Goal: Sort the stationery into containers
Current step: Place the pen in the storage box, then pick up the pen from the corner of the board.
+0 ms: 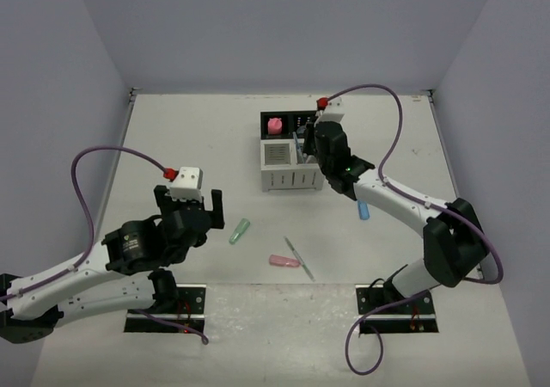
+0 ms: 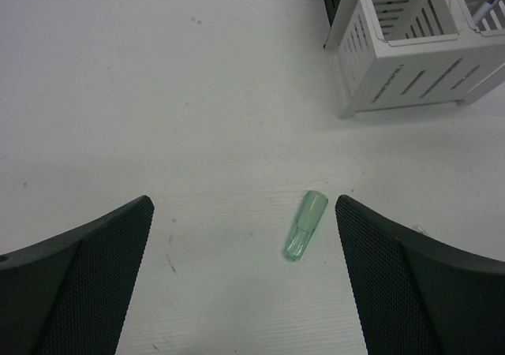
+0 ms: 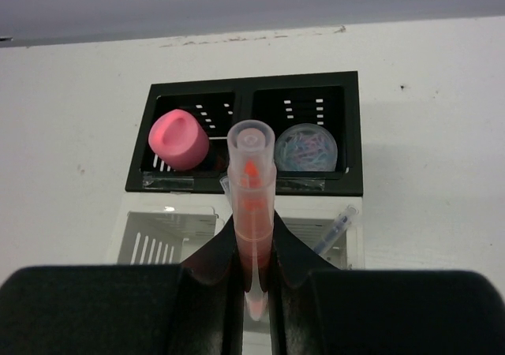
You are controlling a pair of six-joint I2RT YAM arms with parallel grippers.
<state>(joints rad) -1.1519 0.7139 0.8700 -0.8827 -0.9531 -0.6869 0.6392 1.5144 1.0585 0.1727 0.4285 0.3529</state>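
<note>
The orange pen (image 3: pixel 251 213) is pinched in my right claw (image 3: pixel 252 248), over the organizer (image 3: pixel 355 134) near the table's (image 1: pixel 198 138) far edge. The green marker (image 2: pixel 304 226) lies flat below my left claw (image 2: pixel 243 213), which is spread wide, not touching it.

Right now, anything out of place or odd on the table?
Nothing spilled or damaged. Four pieces lie loose outside the organizer: green marker, pink marker, grey pen, blue marker. The right pincer grips an orange pen above it.
</note>
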